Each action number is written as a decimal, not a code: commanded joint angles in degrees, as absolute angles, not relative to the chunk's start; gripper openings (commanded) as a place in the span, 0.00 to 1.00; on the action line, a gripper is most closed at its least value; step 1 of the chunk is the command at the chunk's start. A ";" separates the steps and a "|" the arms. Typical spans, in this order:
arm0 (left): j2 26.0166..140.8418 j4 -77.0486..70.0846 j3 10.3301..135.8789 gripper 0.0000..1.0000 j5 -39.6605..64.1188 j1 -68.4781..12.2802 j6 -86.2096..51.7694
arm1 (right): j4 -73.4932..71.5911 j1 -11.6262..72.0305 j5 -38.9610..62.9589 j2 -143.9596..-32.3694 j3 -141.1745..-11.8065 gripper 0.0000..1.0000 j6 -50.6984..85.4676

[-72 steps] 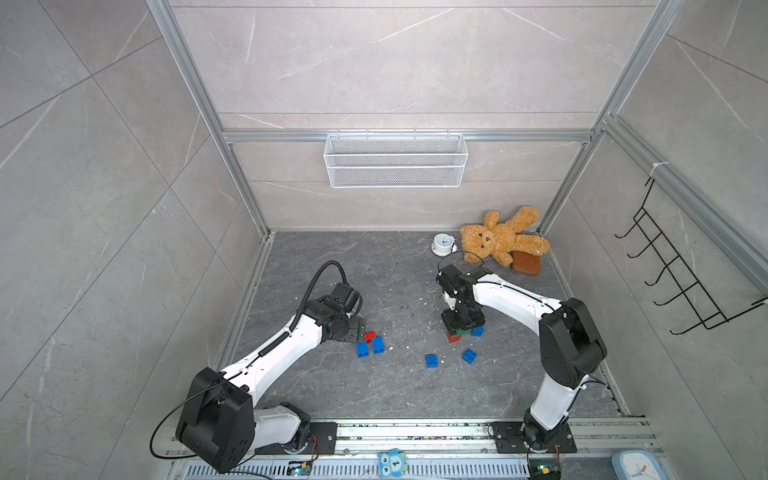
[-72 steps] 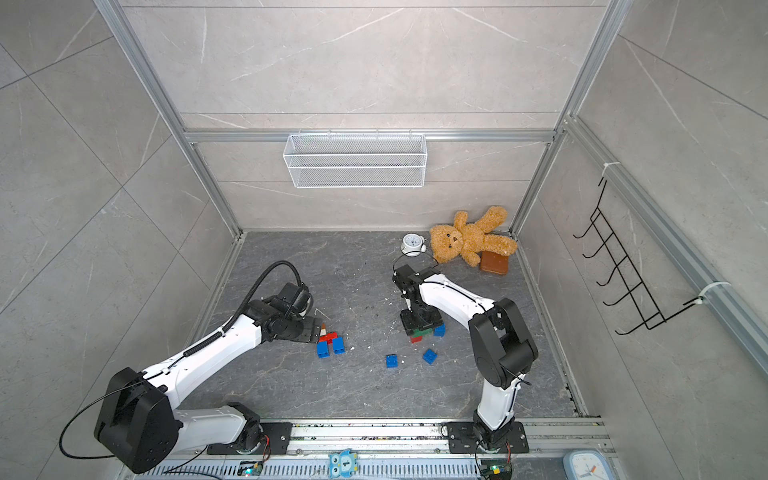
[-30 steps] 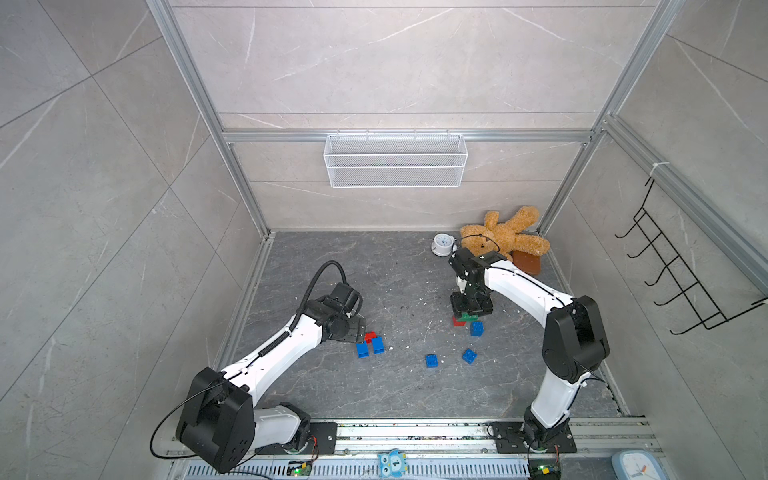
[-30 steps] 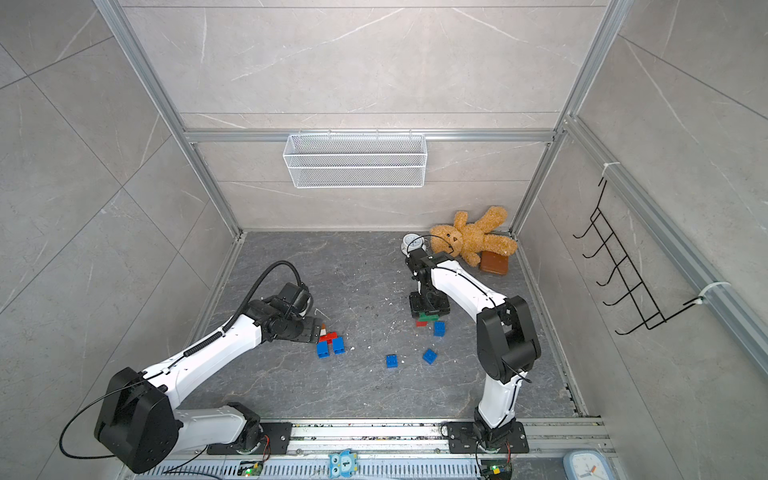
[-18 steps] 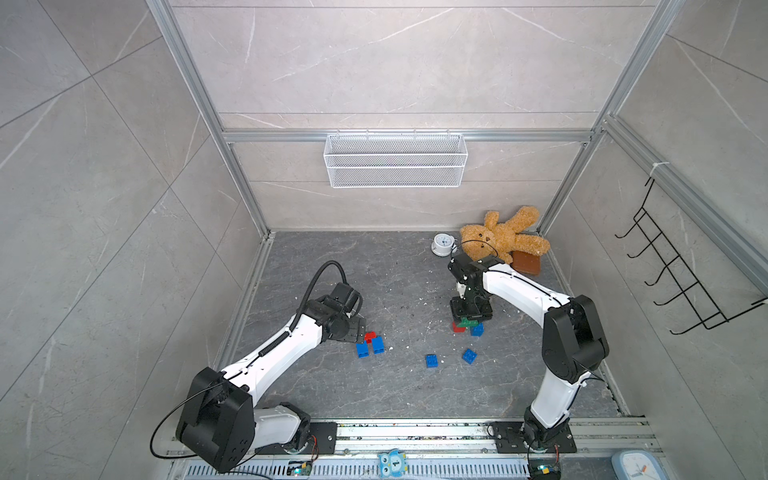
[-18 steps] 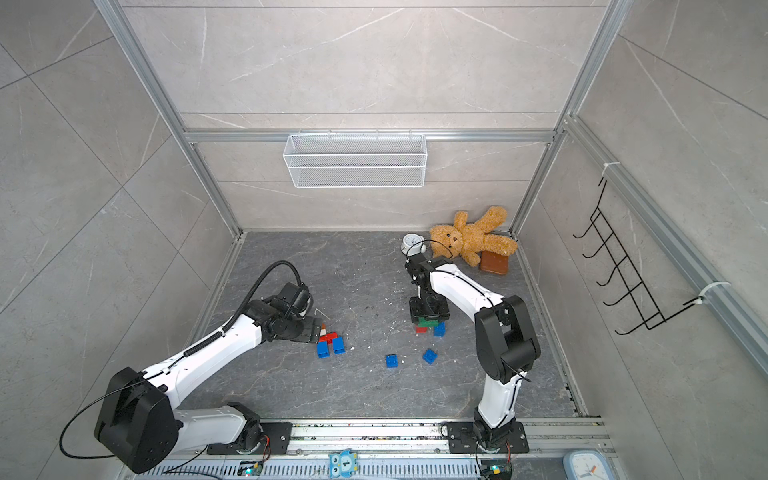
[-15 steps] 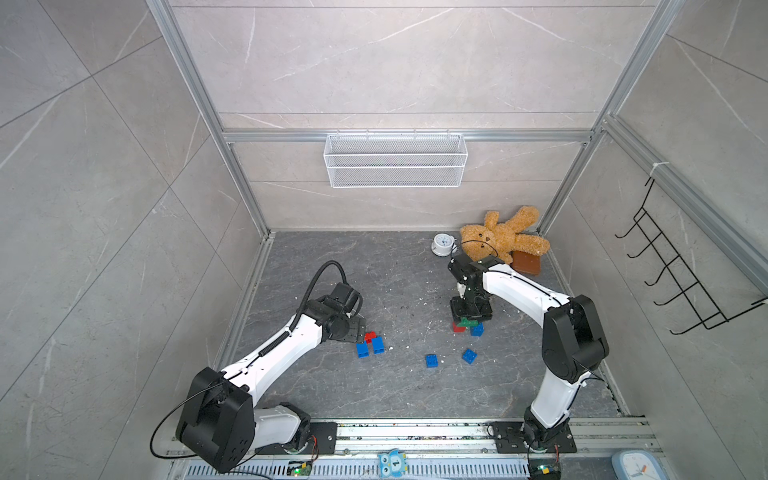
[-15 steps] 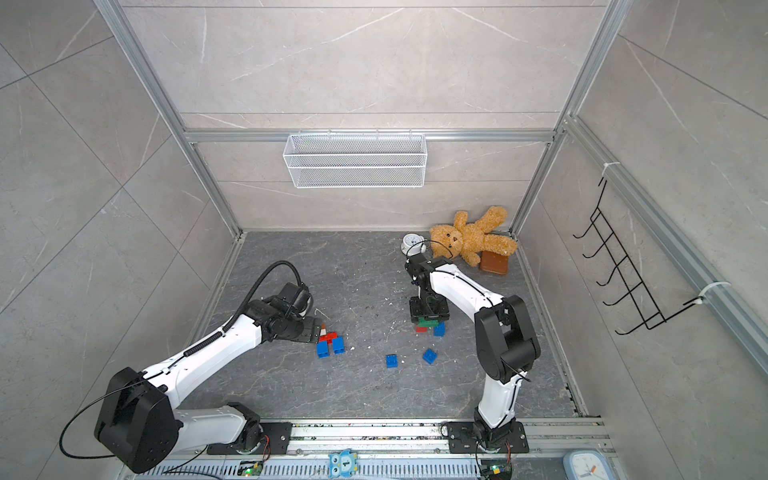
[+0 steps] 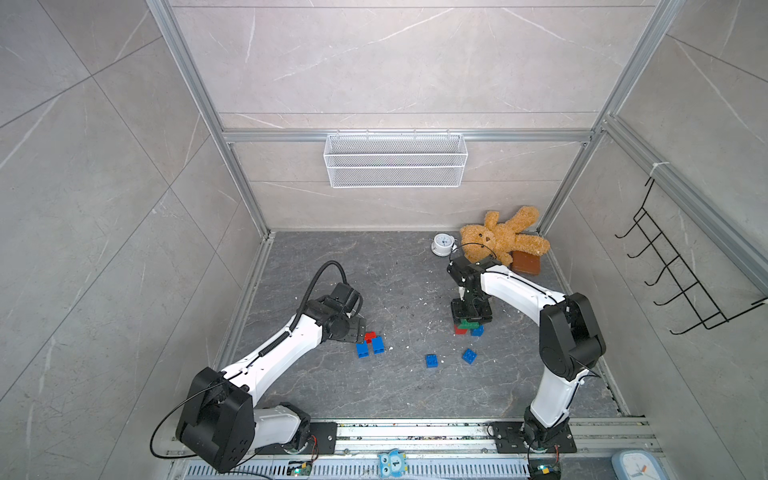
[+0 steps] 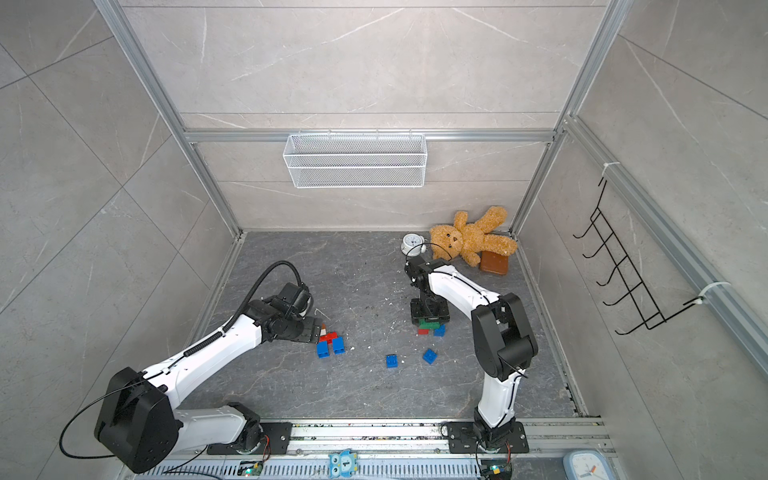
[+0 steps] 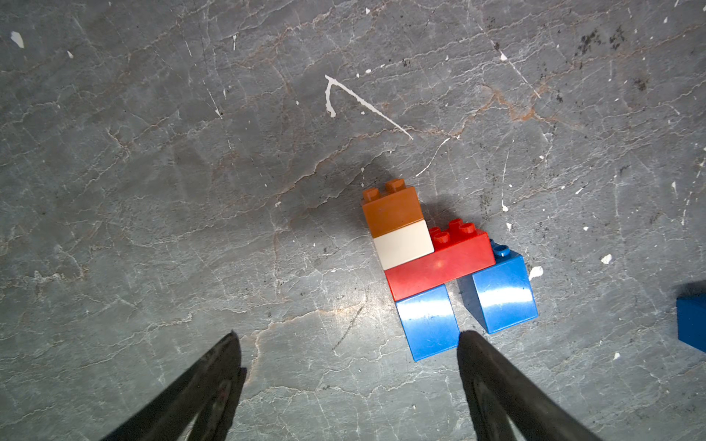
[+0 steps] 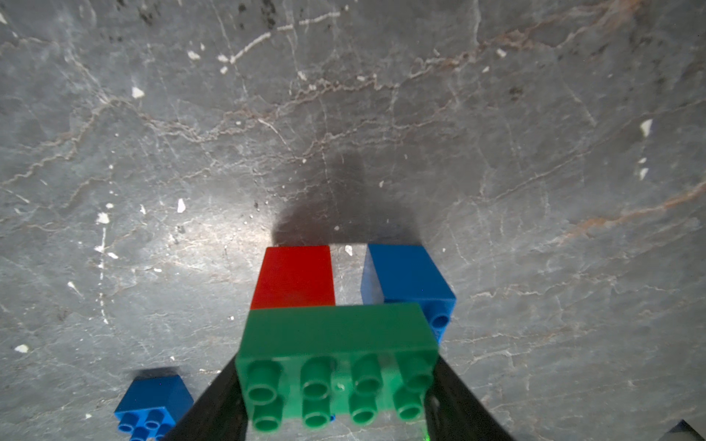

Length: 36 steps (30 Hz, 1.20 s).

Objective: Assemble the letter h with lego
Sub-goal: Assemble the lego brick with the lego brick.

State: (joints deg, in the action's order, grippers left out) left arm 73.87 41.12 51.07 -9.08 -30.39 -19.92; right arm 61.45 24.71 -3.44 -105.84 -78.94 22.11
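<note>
Since before, the right gripper (image 9: pixel 471 316) has drawn away from the teddy bear (image 9: pixel 500 237). Far left of the bear, the left gripper (image 11: pixel 348 338) stands released beside a four-colour lego group (image 11: pixel 439 263). Nearer it, the right gripper grasps a green brick (image 12: pixel 336 332) over a red brick (image 12: pixel 294 278) and a blue brick (image 12: pixel 408 273).

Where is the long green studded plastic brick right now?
In both top views the long green studded plastic brick sits right of centre on the grey floor, gripped by the right gripper, bridging a red brick and a blue brick.
</note>
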 commanded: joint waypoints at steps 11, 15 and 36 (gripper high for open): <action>74.00 41.94 52.53 0.90 -9.43 -30.59 -18.81 | 61.10 24.83 -4.58 -108.63 -77.74 0.00 24.25; 74.21 41.93 52.52 0.90 -9.45 -30.62 -18.82 | 60.36 24.83 -4.07 -108.78 -77.17 0.00 24.61; 74.38 41.92 52.52 0.90 -9.23 -30.59 -18.64 | 55.59 25.52 -3.12 -109.61 -74.36 0.00 27.07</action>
